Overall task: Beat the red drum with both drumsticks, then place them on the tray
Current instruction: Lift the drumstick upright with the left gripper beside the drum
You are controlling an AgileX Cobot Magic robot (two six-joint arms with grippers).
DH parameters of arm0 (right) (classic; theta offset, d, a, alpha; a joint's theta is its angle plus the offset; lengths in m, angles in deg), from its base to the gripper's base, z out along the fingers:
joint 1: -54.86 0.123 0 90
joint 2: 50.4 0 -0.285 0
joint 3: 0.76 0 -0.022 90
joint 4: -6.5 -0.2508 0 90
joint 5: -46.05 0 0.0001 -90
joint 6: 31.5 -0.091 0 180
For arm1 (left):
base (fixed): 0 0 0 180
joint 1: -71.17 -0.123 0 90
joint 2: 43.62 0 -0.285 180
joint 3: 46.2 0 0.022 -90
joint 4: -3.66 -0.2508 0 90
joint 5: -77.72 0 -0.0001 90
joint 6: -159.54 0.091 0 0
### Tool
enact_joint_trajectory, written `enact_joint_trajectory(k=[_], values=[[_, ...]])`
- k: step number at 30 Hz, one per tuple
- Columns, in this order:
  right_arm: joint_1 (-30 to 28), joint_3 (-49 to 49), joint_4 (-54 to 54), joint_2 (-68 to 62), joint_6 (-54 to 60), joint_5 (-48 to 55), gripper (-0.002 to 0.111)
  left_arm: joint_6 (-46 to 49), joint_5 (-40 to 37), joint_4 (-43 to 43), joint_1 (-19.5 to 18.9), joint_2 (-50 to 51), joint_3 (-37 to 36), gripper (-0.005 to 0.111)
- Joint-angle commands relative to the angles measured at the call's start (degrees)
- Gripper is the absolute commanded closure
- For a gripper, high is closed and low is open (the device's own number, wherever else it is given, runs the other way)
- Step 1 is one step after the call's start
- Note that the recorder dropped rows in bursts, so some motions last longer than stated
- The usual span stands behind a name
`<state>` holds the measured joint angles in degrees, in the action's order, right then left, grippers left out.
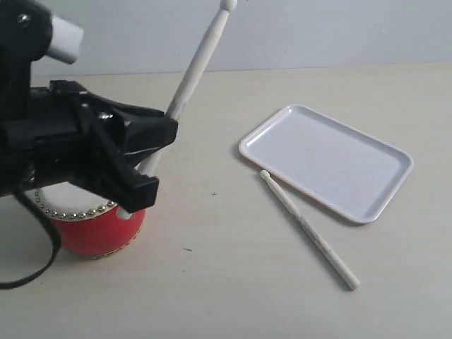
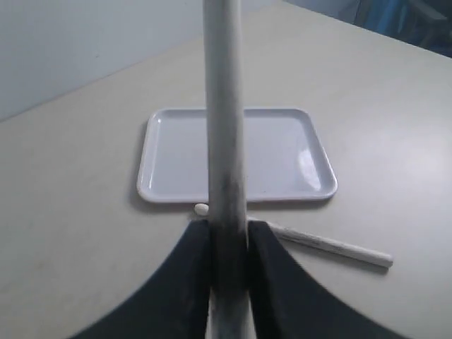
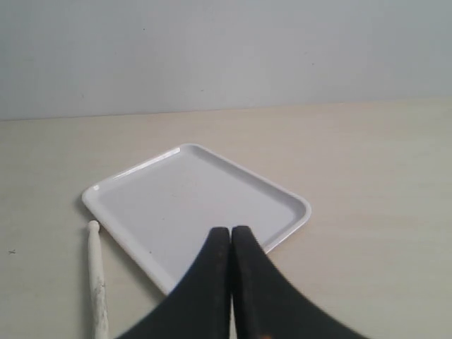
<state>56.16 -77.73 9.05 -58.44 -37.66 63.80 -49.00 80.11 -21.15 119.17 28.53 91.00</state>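
- Desk: a pale, flat surface that carries all the items.
- Tray: white and rectangular with a low rim. It lies flat on the desk to the right of centre in the exterior view, and nothing lies in it.
- Left hand: black, at the left of the exterior view, above and partly in front of the red drum. Its fingers are clamped on one drumstick.
- Right hand: the fingers are pressed together with nothing between them. It is above the desk beside the tray's near edge.
- Red drum: stands upright on the desk at the left, well apart from the tray. The left hand hides most of its off-white top.
- Held drumstick: tilted, with the rounded tip high. Its lower end is at the drum's rim; whether they touch cannot be determined.
- Second drumstick: lies flat on the desk just beside the tray's near long edge, outside the rim, with its rounded tip near a tray corner.
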Motion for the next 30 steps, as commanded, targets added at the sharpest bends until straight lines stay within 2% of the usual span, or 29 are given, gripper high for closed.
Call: enact_joint_trajectory(k=[1, 4, 7, 12, 14, 15, 19, 22, 24, 26, 28, 30], values=[[-0.3, -0.2, 1.8, 0.2, 1.8, -8.6, 0.108, 0.0, 3.5, -0.1, -0.1, -7.8, -6.4, 0.107], [-0.3, -0.2, 0.3, 0.2, -2.0, -18.5, 0.108, 0.8, 4.7, -0.1, -0.1, -13.6, -10.1, 0.107], [-0.3, -0.2, 0.3, 0.2, -2.0, -24.1, 0.108, 1.9, 4.7, -0.1, -0.1, -16.0, -11.2, 0.107], [-0.3, -0.2, 0.3, 0.2, -8.6, -26.2, 0.108, 1.9, 1.7, -0.1, -0.1, -16.0, -11.4, 0.107], [-0.3, -0.2, 0.6, 0.2, -18.5, -26.5, 0.108, 2.0, -0.3, -0.1, -0.1, -16.0, -12.1, 0.107], [-0.3, -0.2, 6.5, 0.2, -20.4, -26.3, 0.108, 2.3, -0.3, -0.1, -0.1, -16.0, -13.1, 0.107], [-0.3, -0.2, 18.0, 0.2, -27.6, -26.3, 0.108, 2.3, -0.2, 0.3, -0.1, -16.0, -15.3, 0.107], [-0.3, -0.2, 30.1, -2.1, -37.9, -28.3, 0.108, 0.8, -0.2, 0.6, -0.1, -16.0, -17.2, 0.107], [-0.3, -0.2, 42.7, -5.8, -48.5, -34.3, 0.108, 0.8, -0.2, 1.0, -0.2, -16.0, -18.1, 0.107], [-0.3, -0.2, 55.0, -10.0, -58.6, -41.6, 0.108, 0.8, -0.3, 1.3, -1.8, -16.0, -18.2, 0.107], [-0.3, 3.6, 66.4, -17.3, -67.9, -40.9, 0.108, 0.8, -0.3, 1.5, -5.6, -15.7, -18.2, 0.107], [-0.3, 6.1, 68.3, -22.9, -70.6, -41.1, 0.108, 0.2, -0.4, 1.6, -7.8, -15.2, -18.5, 0.107]])
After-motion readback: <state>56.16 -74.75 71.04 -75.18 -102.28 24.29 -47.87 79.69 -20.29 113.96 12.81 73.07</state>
